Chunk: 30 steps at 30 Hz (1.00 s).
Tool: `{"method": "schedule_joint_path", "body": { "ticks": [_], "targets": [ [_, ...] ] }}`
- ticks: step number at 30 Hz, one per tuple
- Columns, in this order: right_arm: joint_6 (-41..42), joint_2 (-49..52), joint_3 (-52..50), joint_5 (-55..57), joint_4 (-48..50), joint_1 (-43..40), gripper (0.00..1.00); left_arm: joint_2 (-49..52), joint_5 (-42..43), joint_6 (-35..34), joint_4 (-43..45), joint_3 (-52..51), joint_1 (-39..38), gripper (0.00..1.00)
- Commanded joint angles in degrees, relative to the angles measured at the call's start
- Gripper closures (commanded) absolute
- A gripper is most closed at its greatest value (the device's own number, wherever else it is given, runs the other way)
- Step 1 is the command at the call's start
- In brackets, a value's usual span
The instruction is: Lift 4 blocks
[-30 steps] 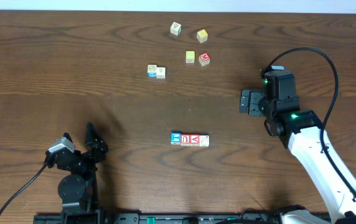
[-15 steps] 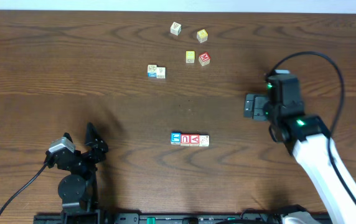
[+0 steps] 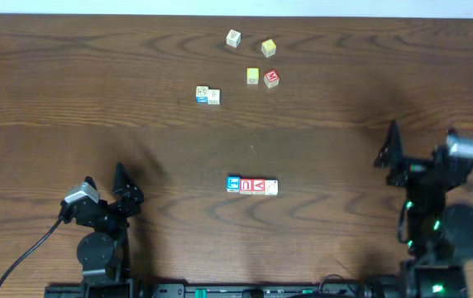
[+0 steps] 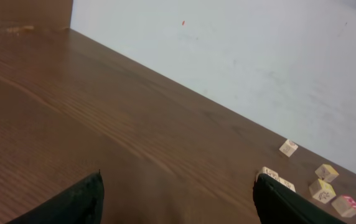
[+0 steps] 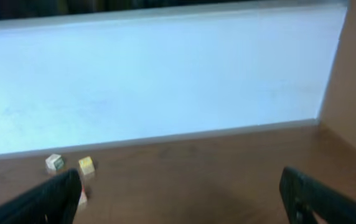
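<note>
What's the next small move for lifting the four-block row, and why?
Probably reach the right end effector toward the right end of the row of four blocks. The row lies on the table between the arms, touched by nothing, while the right one and the left end effector sit open and empty near the front edge, far from it.

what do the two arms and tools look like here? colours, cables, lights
Both arms are black. The left tool has two dark pointed fingers, a silver-grey camera block at the wrist and a black cable running off it. The right tool has the same dark fingers and grey block, plus green lights glowing on its arm. No markings are legible.
</note>
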Motion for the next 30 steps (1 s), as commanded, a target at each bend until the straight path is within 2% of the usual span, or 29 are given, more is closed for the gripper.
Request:
{"method": "schedule_joint_path", "body": {
  "ticks": [1, 5, 17, 23, 30],
  "targets": [
    [-1.92, -7.23, -9.01, -5.51, 6.69, -0.79, 0.01, -0.35, 0.15, -0.48, -2.36, -1.05, -0.24, 0.23],
    [-1.84, -13.40, -15.91, -5.57, 11.43, -0.79, 0.01, -0.35, 0.15, -0.48, -2.36, -1.05, -0.24, 0.23],
    [-0.66, -24.20, -24.33, -6.16, 11.50, -0.66, 0.01, -0.35, 0.15, -0.48, -2.36, -1.05, -0.24, 0.23],
    [-0.70, -25.24, -26.71, -6.36, 11.50, -0.24, 0.01, -0.35, 0.13, -0.48, -2.36, -1.05, -0.24, 0.23],
    [-3.89, -25.24, -26.80, -7.04, 5.46, -0.04, 0.01, -0.35, 0.15, -0.48, -2.36, -1.05, -0.24, 0.23]
  ]
}}
